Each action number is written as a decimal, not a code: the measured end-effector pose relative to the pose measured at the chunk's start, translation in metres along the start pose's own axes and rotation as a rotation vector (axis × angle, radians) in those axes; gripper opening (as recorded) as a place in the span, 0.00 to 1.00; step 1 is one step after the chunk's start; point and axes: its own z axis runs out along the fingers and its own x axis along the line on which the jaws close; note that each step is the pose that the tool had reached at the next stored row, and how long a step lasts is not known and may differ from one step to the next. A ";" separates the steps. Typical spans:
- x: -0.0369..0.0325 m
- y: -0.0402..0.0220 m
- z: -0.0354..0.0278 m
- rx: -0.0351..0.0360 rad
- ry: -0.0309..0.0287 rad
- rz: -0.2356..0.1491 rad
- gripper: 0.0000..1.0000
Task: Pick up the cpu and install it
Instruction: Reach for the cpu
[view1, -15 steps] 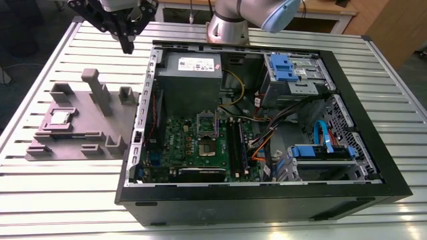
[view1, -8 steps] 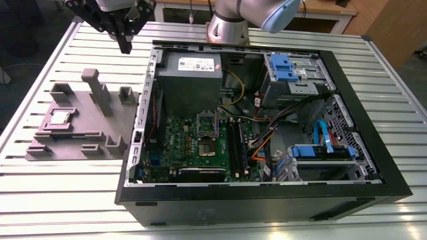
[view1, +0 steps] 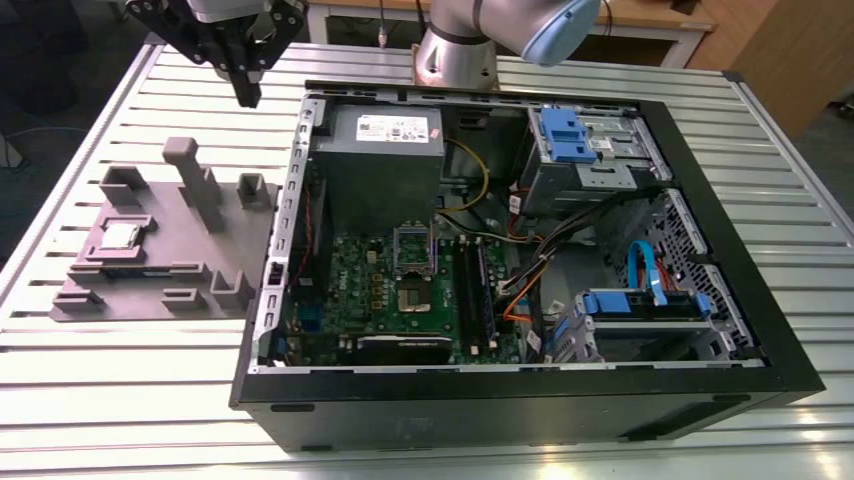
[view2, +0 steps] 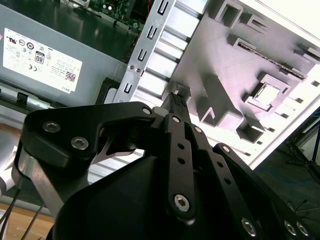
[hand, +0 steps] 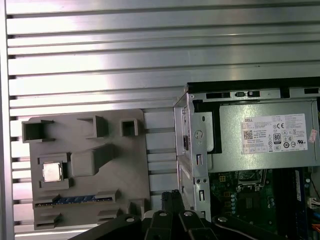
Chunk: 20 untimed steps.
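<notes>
The cpu, a small silver square chip, lies flat in a recess of the purple-grey tray on the exterior view's left. It also appears in both wrist views as the cpu and the cpu. My gripper hangs high above the slatted table behind the tray, between the tray and the case's back corner. Its black fingers meet at the tips, shut and holding nothing, as the gripper and the gripper show. The motherboard's socket lies open inside the case.
The open black computer case fills the table's middle and right, with a grey power supply, blue drive bays and loose cables. The tray carries upright blocks and a memory stick. The arm's base stands behind the case.
</notes>
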 end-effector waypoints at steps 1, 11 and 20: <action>0.0002 0.0000 0.0000 0.0000 0.0000 0.000 0.11; 0.0033 -0.0002 -0.0001 0.0000 0.0000 0.000 0.11; 0.0053 -0.0004 -0.0001 0.0000 0.0000 0.000 0.11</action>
